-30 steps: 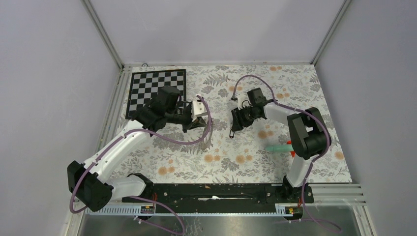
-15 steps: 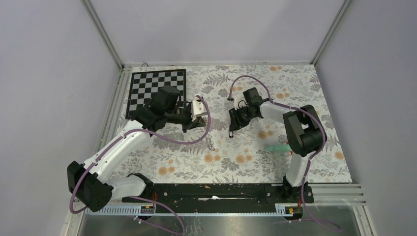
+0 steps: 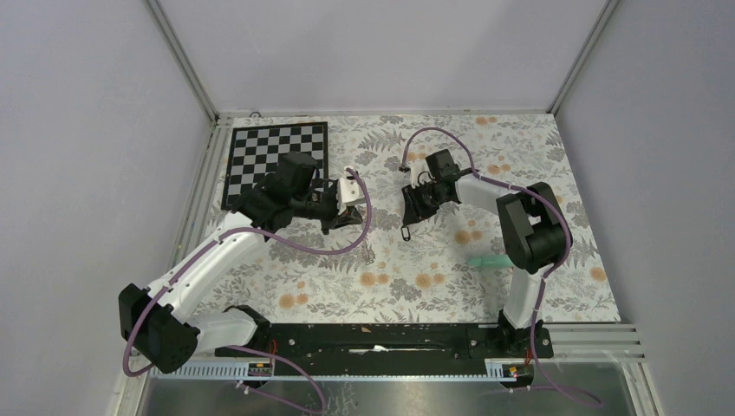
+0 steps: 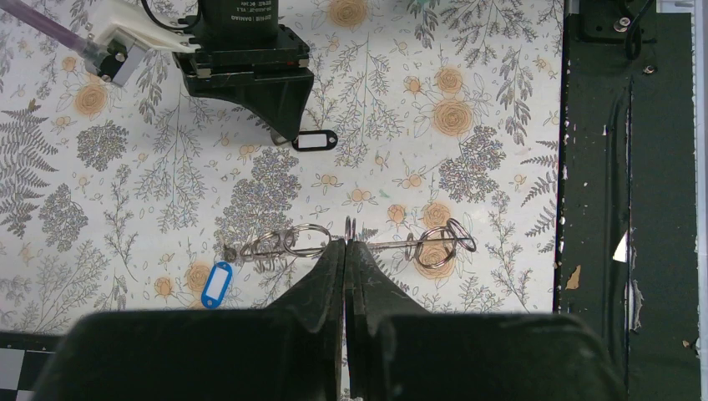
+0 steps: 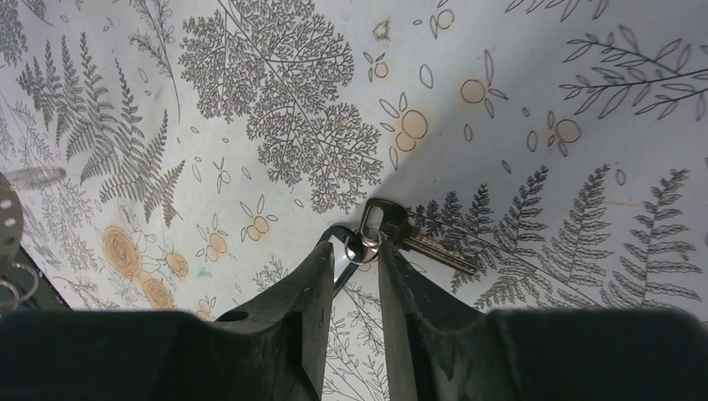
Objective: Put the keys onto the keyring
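Note:
My left gripper (image 4: 346, 244) is shut on the keyring (image 4: 351, 227), a thin metal ring seen edge-on at its tips. A line of small wire loops (image 4: 288, 242) runs left and right of the tips. The blue-tagged key's tag (image 4: 215, 284) lies at the left end of that line. My right gripper (image 5: 355, 251) is low over the cloth with its jaws narrowly apart. The small split ring (image 5: 365, 246) of the black-tagged key (image 5: 422, 241) sits between them. Its black tag (image 5: 337, 251) is partly hidden behind one finger. From above, the left gripper (image 3: 351, 212) faces the right gripper (image 3: 413, 211).
A black-and-white chequered board (image 3: 260, 156) lies at the far left. A teal stick (image 3: 488, 260) rests beside the right arm. The black base rail (image 3: 373, 338) runs along the near edge. Purple cables loop over both wrists.
The right gripper's jaws have narrowed around the key's small ring, and that arm has shifted slightly left. The left arm has stayed still.

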You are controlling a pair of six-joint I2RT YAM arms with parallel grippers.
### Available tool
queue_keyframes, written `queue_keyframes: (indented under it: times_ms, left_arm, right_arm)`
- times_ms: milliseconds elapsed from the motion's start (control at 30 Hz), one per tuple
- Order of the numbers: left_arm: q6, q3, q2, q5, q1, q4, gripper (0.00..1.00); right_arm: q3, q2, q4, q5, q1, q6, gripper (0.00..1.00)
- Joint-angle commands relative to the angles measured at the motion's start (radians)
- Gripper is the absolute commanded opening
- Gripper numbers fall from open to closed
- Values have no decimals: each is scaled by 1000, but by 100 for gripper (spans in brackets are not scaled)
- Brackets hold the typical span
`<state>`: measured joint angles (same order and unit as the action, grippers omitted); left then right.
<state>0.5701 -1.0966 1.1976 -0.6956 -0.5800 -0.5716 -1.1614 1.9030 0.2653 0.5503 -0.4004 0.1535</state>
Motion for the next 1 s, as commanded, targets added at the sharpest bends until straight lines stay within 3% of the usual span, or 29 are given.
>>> queue_keyframes:
  times_ms: [0,333,600,967]
  left_arm:
    - [-3,4,-29,-30,3,59,0]
    - [-4,4,-29,-32,3,60,0]
    - [-3,3,-27,-32,4,59,0]
    - [-4,0,-24,-27,3,59,0]
  right_arm:
    - [-51,17,21,-37,-11,-26,33]
    - [-59,28,43,-66,-11,-27,33]
    - [-44,15,50,-51,-12,-31,39]
    - [-18,-14,73,-12,-12,-18,35]
